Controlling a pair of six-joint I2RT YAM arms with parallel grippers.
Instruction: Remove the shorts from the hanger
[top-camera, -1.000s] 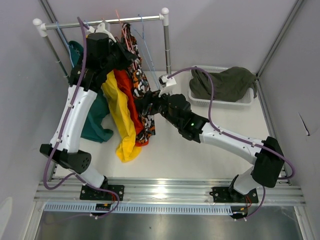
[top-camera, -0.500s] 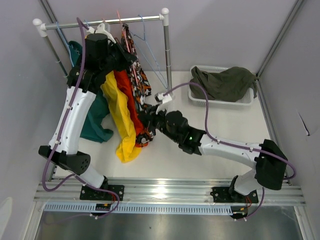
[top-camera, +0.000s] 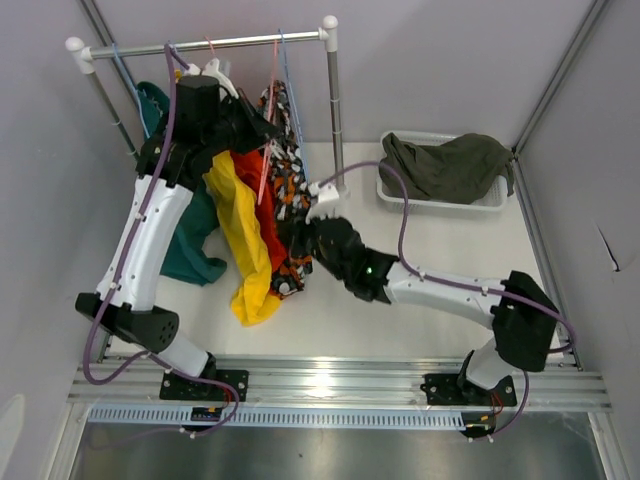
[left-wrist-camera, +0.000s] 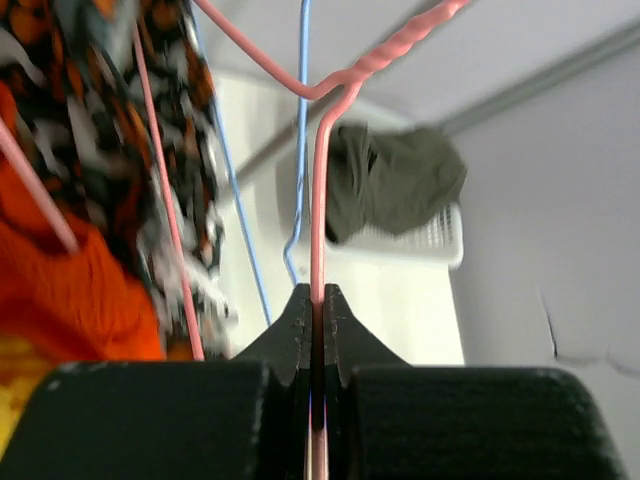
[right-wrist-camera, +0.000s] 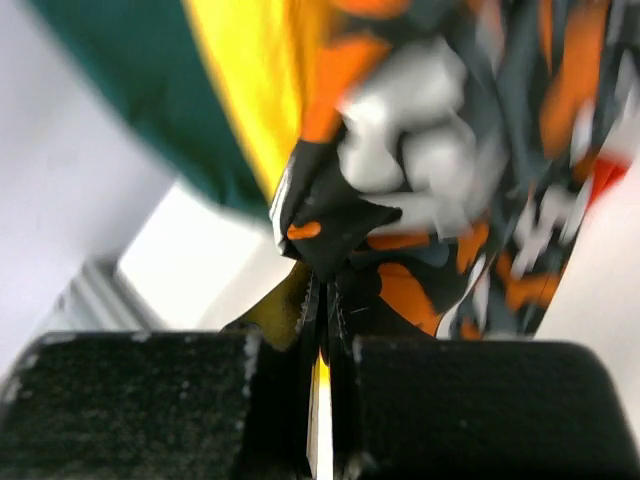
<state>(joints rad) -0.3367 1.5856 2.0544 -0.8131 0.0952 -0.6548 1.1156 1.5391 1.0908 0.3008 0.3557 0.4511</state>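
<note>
**Two claws work a crowded rack, one pair already in the basket**

Seen from above, the L claw (top-camera: 262, 125) reaches up beside the rack rail (top-camera: 200, 45) at the rear L of the bench (top-camera: 400, 300). Its fingers are pressed together on the wire of a pink hanger (top-camera: 266, 150). The L wrist cam shows that wire (left-wrist-camera: 318, 200) running straight down into the closed tips of the L claw (left-wrist-camera: 318, 320), with a blue hanger (left-wrist-camera: 303, 100) just behind it.

Lower down, the R claw (top-camera: 298, 238) is at the hanging cloth. Per the R wrist cam, the R claw (right-wrist-camera: 325, 300) is pinched tight on a dark fold of the orange-black-white patterned shorts (right-wrist-camera: 430, 150), with the yellow shorts (right-wrist-camera: 250, 90) and teal shorts (right-wrist-camera: 130, 80) blurred behind.

In the top view the patterned shorts (top-camera: 285, 175) hang under the rail. The red-orange shorts (top-camera: 268, 215) are next on the L, touching them. Then come the yellow shorts (top-camera: 245, 250), whose lower end lies on the bench, and the teal shorts (top-camera: 185, 240) at far L, partly behind the L arm.

The dark olive shorts (top-camera: 450, 165) lie heaped in a white basket (top-camera: 440, 203) at the rear R, well apart from the rack. They also show in the L wrist cam (left-wrist-camera: 390, 185).
</note>
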